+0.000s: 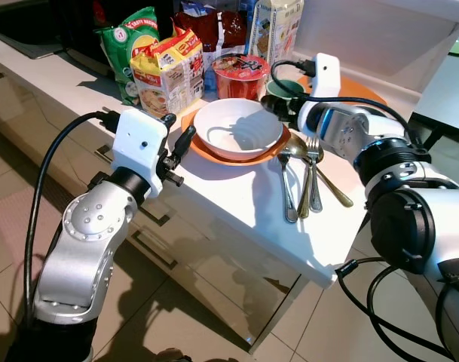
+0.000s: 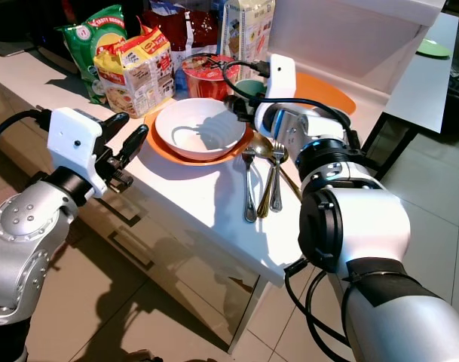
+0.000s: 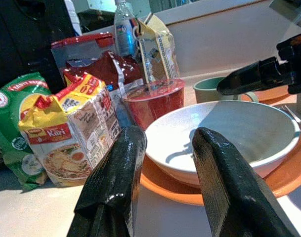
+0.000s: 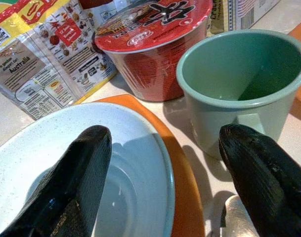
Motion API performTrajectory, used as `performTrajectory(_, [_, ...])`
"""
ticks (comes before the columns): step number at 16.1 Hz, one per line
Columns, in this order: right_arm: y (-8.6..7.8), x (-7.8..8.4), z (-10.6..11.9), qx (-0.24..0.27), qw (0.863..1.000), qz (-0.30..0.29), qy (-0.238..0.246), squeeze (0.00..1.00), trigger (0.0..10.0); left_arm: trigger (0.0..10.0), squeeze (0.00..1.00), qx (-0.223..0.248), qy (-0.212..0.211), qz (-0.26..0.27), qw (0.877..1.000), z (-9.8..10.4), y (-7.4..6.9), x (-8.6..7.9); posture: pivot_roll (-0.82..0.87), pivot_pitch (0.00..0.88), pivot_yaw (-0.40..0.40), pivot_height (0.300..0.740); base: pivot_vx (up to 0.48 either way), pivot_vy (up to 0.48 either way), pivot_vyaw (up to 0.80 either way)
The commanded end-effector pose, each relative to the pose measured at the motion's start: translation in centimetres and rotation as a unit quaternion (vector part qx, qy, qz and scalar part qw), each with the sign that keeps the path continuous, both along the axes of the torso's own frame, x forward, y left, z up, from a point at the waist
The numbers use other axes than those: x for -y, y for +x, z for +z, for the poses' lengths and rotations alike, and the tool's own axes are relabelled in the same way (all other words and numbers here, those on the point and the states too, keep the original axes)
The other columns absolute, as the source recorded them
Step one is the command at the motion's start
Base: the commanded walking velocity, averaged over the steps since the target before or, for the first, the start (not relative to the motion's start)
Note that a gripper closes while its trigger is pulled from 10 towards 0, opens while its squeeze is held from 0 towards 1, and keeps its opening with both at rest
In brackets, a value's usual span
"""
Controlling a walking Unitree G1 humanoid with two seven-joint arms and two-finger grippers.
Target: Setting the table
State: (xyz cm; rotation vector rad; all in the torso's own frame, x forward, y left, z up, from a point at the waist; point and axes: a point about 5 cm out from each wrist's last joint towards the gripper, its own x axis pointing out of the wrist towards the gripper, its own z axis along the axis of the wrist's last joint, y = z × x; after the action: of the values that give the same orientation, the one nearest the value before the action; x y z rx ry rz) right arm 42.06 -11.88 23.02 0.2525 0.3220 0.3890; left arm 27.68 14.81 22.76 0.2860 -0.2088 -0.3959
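While you weigh the next reach, note the pale green ceramic mug (image 4: 244,94): it stands on the white countertop (image 1: 237,200) directly ahead of your right gripper (image 4: 160,173), between the wide-spread black fingers (image 4: 266,180) but nearer the outer one, just beside the round orange plate (image 4: 182,197).

Item, right gripper: jaws wide apart, holding nothing, hovering above the far rim of the white speckled ceramic bowl (image 1: 238,128) and pointing toward the packets at the back.

Item, left gripper (image 1: 176,151): fingers parted a little, empty, at the counter's near edge, aimed at the bowl from the opposite side. The mug lies beyond the bowl from here, so your right arm is judged much the nearer.

Item, bowl: seated on the orange plate, upright, empty.

Item, cutlery: a steel fork (image 1: 313,170), a steel spoon (image 1: 288,188) and a gold-coloured spoon (image 1: 308,177) lie close together beside the plate, handles running toward the counter's near edge, roughly parallel.

Item, background stock: red instant noodle cup (image 1: 240,75) touching or nearly touching the plate's far edge, yellow noodle multipack (image 1: 165,72), green snack bag (image 1: 127,41).

Judgement: a grasp on the mug calls for shifting your right gripper outward, to centre the mug between the jaws.
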Motion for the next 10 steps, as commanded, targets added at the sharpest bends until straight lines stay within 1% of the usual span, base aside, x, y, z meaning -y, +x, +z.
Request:
performTrajectory(1, [0.03, -0.14, 0.29, -0.002, 1.000, 0.002, -0.007, 0.00, 10.0, 10.0, 0.00, 0.000, 0.008, -0.005, 1.000, 0.12, -0.36, 0.11, 0.16, 0.006, -0.073, 0.740, 0.000, 0.000, 0.00])
performTrajectory(2, [0.02, -0.10, 0.21, -0.004, 1.000, 0.000, -0.009, 0.00, 9.7, 10.0, 0.00, -0.002, 0.008, -0.004, 1.000, 0.09, -0.52, 0.05, 0.17, 0.013, -0.074, 0.740, 0.000, 0.000, 0.00])
performTrajectory(3, [0.03, 0.07, 0.10, -0.008, 1.000, -0.008, -0.006, 0.00, 1.1, 10.0, 0.00, -0.005, 0.009, -0.004, 1.000, 0.01, -0.70, 0.02, 0.17, 0.020, -0.075, 0.740, 0.000, 0.000, 0.00])
performTrajectory(4, [0.03, 0.14, 0.08, -0.009, 1.000, -0.011, -0.004, 0.00, 0.0, 10.0, 0.00, -0.006, 0.009, -0.004, 1.000, -0.01, -0.80, 0.03, 0.17, 0.024, -0.075, 0.740, 0.000, 0.000, 0.00])
performTrajectory(5, [0.03, 0.17, 0.09, -0.010, 1.000, -0.012, 0.000, 0.00, 0.0, 10.0, 0.00, -0.007, 0.009, -0.004, 1.000, -0.03, -0.85, 0.03, 0.17, 0.025, -0.075, 0.740, 0.000, 0.000, 0.00])
performTrajectory(6, [0.03, 0.19, 0.09, -0.011, 1.000, -0.012, 0.002, 0.00, 4.7, 10.0, 0.00, -0.008, 0.009, -0.004, 1.000, -0.01, -0.89, 0.03, 0.17, 0.032, -0.075, 0.740, 0.000, 0.000, 0.00])
performTrajectory(7, [0.01, 0.18, 0.07, -0.014, 1.000, -0.012, 0.006, 0.00, 10.0, 10.0, 0.00, -0.009, 0.010, -0.004, 1.000, 0.04, -0.92, 0.01, 0.18, 0.035, -0.075, 0.740, 0.000, 0.000, 0.00])
performTrajectory(10, [-0.06, 0.18, -0.13, -0.022, 1.000, -0.010, 0.016, 0.00, 10.0, 10.0, 0.00, -0.011, 0.012, -0.005, 1.000, 0.11, -1.16, 0.04, 0.18, 0.051, -0.077, 0.740, 0.000, 0.000, 0.00])
